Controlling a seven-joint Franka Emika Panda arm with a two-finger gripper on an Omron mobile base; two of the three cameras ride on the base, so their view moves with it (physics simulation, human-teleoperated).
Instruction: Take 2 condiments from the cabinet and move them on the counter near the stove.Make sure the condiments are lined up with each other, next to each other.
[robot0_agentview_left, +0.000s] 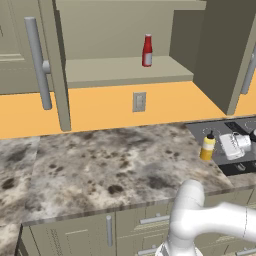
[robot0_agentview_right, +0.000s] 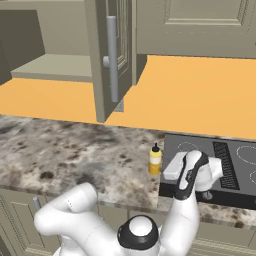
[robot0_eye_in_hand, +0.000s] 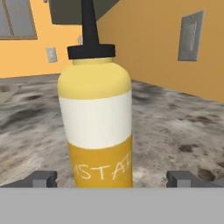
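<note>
**Mia:** Mustard first! From the left base view, the yellow mustard bottle (robot0_agentview_left: 207, 147) stands up on the counter (robot0_agentview_left: 115, 160), right at the edge next to the stove (robot0_agentview_left: 222, 131). The gripper (robot0_agentview_left: 231, 146) is just beside it. The red ketchup bottle (robot0_agentview_left: 147, 51) is on the cabinet (robot0_agentview_left: 130, 70) shelf, near the middle.

**Tom:** From the right base view, the mustard bottle (robot0_agentview_right: 155, 160) sits by the stove's (robot0_agentview_right: 235, 167) left edge, and the gripper (robot0_agentview_right: 172, 167) is close to it.

**Mia:** In the hand view, the mustard bottle (robot0_eye_in_hand: 96, 113) is between the two fingertips (robot0_eye_in_hand: 43, 179), and they stand wide apart, not squeezing it.

**Tom:** I think the hand could bump the bottle when it pulls away. It's tall and thin, so it might tip over.
</note>
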